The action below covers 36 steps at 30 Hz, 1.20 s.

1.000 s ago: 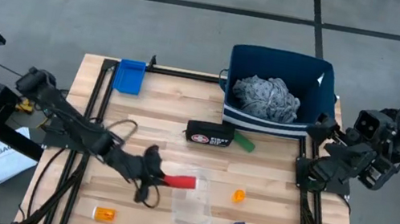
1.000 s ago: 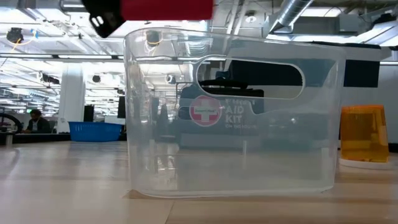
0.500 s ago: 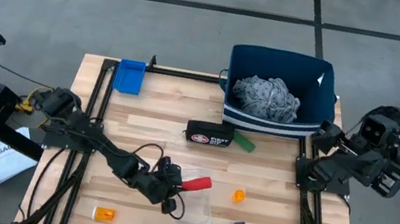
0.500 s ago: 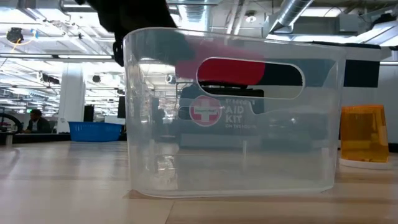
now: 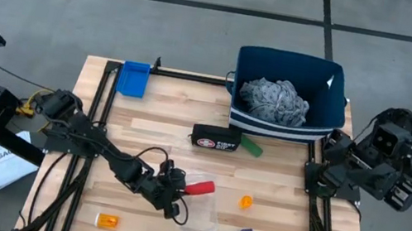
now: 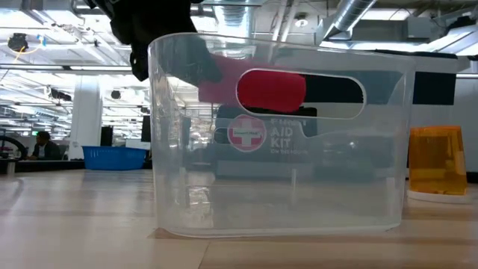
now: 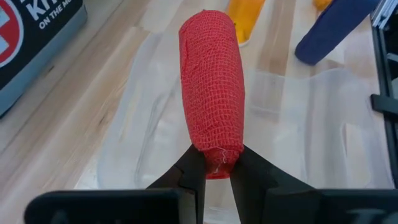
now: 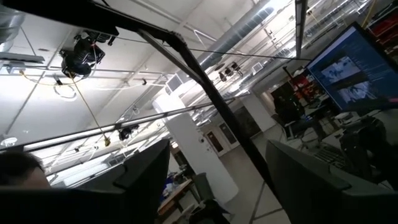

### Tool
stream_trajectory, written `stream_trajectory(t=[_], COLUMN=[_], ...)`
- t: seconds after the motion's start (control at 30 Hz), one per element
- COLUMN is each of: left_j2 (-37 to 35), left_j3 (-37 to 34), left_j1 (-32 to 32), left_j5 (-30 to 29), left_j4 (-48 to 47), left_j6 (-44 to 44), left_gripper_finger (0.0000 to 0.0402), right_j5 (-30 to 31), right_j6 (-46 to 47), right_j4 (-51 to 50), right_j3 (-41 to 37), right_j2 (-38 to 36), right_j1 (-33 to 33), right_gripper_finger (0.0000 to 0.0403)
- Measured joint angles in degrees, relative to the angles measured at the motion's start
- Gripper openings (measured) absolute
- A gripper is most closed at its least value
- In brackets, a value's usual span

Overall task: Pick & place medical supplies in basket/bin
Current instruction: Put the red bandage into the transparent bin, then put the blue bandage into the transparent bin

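Lowered since a second ago, red roll (image 7: 211, 93) is hanging over the clear tub (image 5: 198, 212), with the left hand (image 7: 215, 163) pinching its end. Right hand (image 5: 334, 141) is waiting beside the worktop (image 5: 163, 121); gripper part open and empty.

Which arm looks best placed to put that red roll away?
The left. Its gripper is shut on the red roll above the clear container, while the right arm sits folded off the table's edge beside the navy bin.
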Motion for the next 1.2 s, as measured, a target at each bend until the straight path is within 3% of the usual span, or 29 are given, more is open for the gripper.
stream_trajectory(t=[0.5, 0.9, 1.2], left_j2=[0.0, 0.0, 0.0], left_j3=[0.0, 0.0, 0.0], left_j1=[-0.02, -0.28, -0.28], left_j5=[0.07, -1.12, -1.45], left_j4=[-0.91, -0.86, -0.86], left_j6=[0.11, 0.13, 0.16], left_gripper_finger=[0.0052, 0.0181, 0.0219], right_j5=[0.15, 0.15, 0.15], right_j6=[-0.01, -0.04, -0.21], right_j4=[0.07, 0.07, 0.02], right_j3=[-0.01, -0.01, -0.01], right_j2=[0.0, 0.0, 0.0], right_j1=[0.0, 0.0, 0.0], right_gripper_finger=[0.0262, 0.0262, 0.0262])
